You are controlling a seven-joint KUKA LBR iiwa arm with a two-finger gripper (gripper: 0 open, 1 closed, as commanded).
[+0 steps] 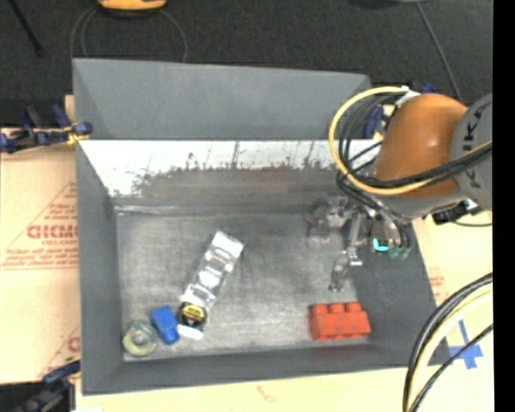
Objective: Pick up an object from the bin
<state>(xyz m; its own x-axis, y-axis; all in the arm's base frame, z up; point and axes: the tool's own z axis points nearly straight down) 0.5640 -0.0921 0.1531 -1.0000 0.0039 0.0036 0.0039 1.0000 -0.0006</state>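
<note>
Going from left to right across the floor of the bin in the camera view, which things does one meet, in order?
Small round greyish object → blue piece → clear plastic packet → red toy brick.

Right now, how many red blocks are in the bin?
1. The red block lies by the bin's front wall, right side, close to the tool. The arm could hide another.
</note>
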